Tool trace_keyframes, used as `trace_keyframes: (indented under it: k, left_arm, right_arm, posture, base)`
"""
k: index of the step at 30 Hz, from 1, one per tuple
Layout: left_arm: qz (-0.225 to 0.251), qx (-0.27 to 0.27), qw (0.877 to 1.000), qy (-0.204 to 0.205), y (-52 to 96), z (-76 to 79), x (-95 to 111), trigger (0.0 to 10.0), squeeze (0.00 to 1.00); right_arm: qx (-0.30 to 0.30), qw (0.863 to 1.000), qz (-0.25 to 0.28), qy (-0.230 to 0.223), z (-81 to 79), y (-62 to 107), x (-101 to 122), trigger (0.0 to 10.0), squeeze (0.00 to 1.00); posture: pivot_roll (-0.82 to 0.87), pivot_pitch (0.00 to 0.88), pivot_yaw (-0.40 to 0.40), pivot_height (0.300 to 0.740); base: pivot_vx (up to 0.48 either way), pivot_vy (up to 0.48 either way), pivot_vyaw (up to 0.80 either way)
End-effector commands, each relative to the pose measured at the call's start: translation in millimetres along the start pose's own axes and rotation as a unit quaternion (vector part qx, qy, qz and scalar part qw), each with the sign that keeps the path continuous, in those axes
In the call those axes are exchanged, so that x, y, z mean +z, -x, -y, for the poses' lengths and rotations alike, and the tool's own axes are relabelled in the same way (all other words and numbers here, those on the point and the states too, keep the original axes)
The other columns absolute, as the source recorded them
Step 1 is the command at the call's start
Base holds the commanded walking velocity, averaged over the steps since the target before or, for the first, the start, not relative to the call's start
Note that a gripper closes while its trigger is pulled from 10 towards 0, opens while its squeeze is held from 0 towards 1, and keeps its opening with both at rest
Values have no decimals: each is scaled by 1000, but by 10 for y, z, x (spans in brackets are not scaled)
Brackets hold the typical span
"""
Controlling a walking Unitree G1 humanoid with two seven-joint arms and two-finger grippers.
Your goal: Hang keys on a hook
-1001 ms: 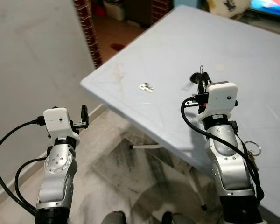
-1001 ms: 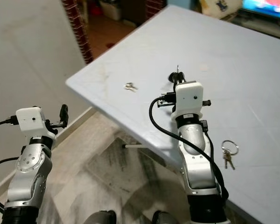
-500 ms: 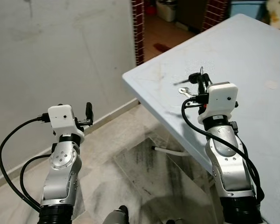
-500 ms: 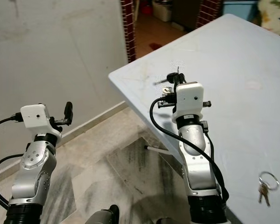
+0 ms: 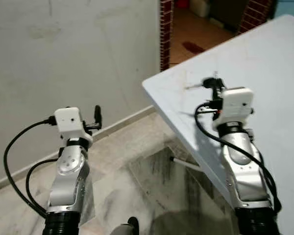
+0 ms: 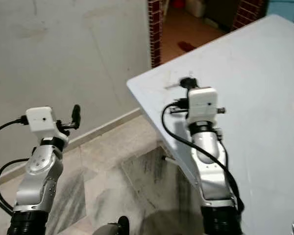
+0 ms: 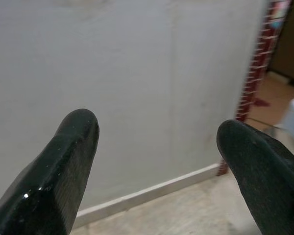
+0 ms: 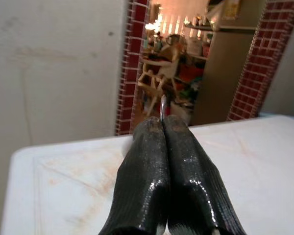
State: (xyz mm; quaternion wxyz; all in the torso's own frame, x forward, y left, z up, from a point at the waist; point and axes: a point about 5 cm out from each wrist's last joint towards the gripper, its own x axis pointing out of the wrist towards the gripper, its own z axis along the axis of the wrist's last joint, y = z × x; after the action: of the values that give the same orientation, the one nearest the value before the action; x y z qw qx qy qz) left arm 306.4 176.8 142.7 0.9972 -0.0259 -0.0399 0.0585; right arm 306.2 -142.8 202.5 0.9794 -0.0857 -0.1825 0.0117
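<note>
the right gripper (image 8: 162,128) had its two long black fingers pressed flat together, and a thin silver metal loop of a key ring (image 8: 162,106) stuck up from between the tips, so it was clamped on the small bunch of keys (image 5: 202,84). in the head views the keys showed as a blurred dark head and a pale blade just ahead of the gripper's white wrist housing, held in the air over the near corner of the pale grey-blue plastic table (image 5: 277,58), above its scuffed surface rather than lying on it. the right arm rose from the lower edge of the view with a black cable looping beside it.

past the fingertips, the right wrist view looked across the table corner to a doorway framed by a red brick pillar (image 8: 135,54), with a cluttered, warmly lit room behind it.

the left gripper (image 7: 157,132) was spread wide, its fingers (image 7: 68,161) well apart and nothing between them. it was held out over the floor, well apart from the table, and faced a plain grey plastered wall (image 5: 63,49) with a pale skirting strip along its foot.

below both arms lay a marbled grey and beige tiled floor (image 5: 137,181), and a thin white table leg (image 5: 186,164) slanted under the corner.
</note>
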Motion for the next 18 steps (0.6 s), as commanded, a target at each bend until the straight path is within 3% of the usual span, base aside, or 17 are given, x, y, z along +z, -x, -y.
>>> trace_keyframes:
  k: [1, 8, 18]
  left_arm:
    - [-5, 6, 1000, -5, 13, -46, -16, 10000, 0]
    - [-6, 5, 1000, -5, 8, -39, -21, 10000, 0]
    - [-12, 5, 1000, -3, 12, -35, -50, 10000, 0]
  right_arm:
    - [11, 1000, 10, -2, -46, 2, 49, 10000, 0]
    - [10, 1000, 9, -2, -43, 2, 48, 10000, 0]
    - [-13, 1000, -7, -13, 2, 13, -5, 10000, 0]
  posture:
    - [-62, 153, 64, 740]
    - [-62, 152, 64, 740]
    - [-63, 156, 64, 740]
  base:
    - [0, 0, 800]
    - [0, 0, 788]
    - [0, 0, 0]
